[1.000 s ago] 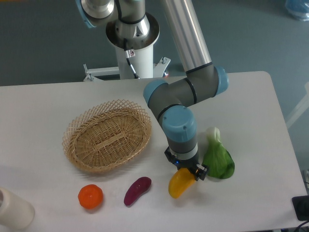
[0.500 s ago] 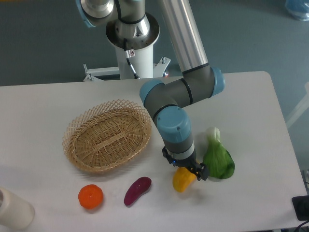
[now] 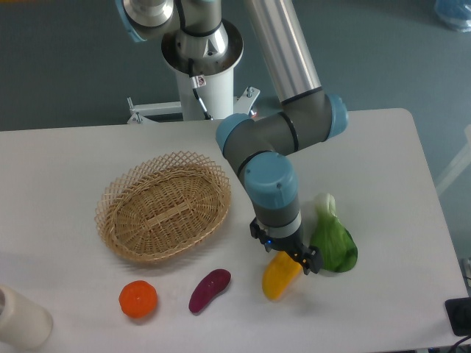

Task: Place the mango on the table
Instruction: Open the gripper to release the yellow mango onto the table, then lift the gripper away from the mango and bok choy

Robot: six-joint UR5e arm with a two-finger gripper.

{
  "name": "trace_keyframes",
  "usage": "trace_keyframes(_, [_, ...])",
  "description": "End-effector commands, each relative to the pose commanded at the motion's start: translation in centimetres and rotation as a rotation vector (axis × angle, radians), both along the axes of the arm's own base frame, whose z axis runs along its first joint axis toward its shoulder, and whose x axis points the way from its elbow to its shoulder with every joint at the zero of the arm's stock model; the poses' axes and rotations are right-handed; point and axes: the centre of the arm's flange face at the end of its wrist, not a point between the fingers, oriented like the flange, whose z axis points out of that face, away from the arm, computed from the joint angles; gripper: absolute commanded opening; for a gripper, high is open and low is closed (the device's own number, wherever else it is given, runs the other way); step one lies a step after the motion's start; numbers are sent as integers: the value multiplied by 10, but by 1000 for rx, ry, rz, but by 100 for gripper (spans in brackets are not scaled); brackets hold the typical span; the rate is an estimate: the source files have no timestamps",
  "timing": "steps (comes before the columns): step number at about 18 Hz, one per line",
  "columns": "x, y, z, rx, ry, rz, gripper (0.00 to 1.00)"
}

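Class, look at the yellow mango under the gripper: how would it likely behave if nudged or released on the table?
The mango looks glossy, so probably slippery against the fingers. Its rounded, elongated shape suggests it may roll sideways on the flat table. It appears rigid, holding its shape under the gripper.

Yellow mango; white counter; tan woven basket; orange fruit; purple eggplant; green vegetable.

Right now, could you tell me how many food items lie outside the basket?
4: orange fruit, purple eggplant, mango at the gripper, green vegetable.
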Motion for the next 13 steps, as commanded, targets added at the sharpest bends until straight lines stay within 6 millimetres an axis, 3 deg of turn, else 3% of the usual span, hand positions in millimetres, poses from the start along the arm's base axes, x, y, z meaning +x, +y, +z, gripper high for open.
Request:
trace_keyframes(7, [-34, -38, 28, 30, 0, 5, 100])
trace_keyframes(13, [-61, -68, 51, 28, -55, -127, 100])
